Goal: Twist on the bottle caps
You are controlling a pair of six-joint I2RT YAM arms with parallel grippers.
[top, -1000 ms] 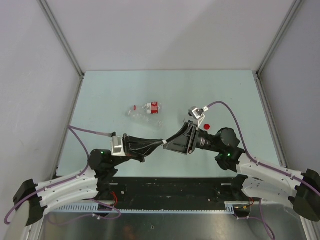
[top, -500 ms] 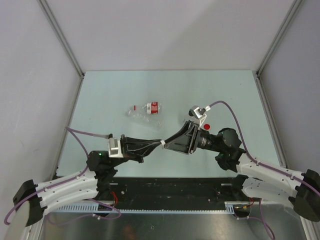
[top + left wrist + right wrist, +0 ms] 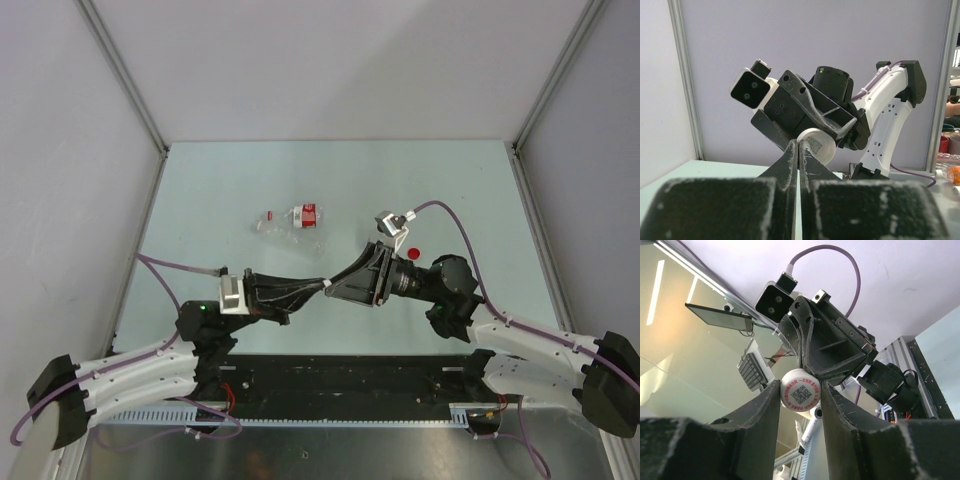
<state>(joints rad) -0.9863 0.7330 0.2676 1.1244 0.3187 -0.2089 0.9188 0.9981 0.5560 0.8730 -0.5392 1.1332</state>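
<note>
A white bottle cap [image 3: 800, 390] with a printed code on its face sits between the fingers of my right gripper [image 3: 800, 396], which is shut on it above the table's near middle. My left gripper [image 3: 799, 142] is shut, and its tips touch the cap's edge [image 3: 818, 145]. From above, the left gripper [image 3: 322, 286] and right gripper [image 3: 335, 287] meet tip to tip. One clear bottle [image 3: 296, 218] with a red-and-white label and a red cap lies on its side further back. A loose red cap [image 3: 414, 251] lies beside the right wrist. Another clear bottle, without a label, lies beside the labelled one. The black cap is out of view.
The pale green table [image 3: 240, 170] is walled by grey panels on the left, back and right. A black rail [image 3: 340, 375] runs along the near edge by the arm bases. The right arm's purple cable [image 3: 455, 215] arcs over the table.
The two grippers stay joined at the cap. The right wrist has turned slightly and the left wrist has shifted a little; the bottles and the red cap have not moved.
</note>
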